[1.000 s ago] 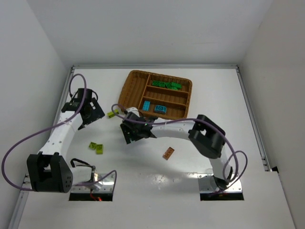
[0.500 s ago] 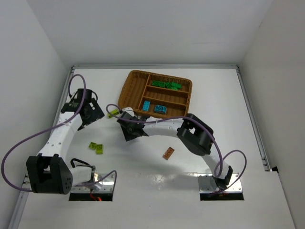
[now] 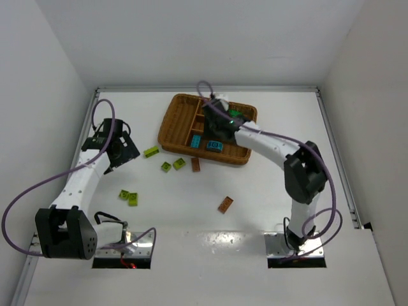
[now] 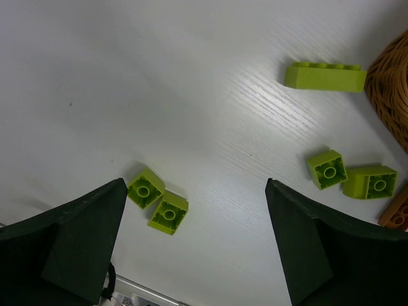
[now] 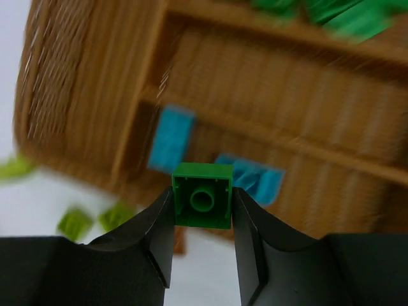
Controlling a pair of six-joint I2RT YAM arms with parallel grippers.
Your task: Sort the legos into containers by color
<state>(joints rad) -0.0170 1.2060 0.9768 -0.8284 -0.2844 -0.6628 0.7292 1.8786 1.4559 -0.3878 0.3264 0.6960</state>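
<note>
The smooth white desk carried a brown woven wicker tray toward 12 o'clock. Over its slots the right end effector was clamped on a square dark green brick, its hollow underside showing. The left end effector hung with fingers apart above glossy studded pieces: a long lime brick at 1 o'clock and two square lime bricks side by side at 7 o'clock.

Bright, even light; tray motion-blurred in right wrist view.
</note>
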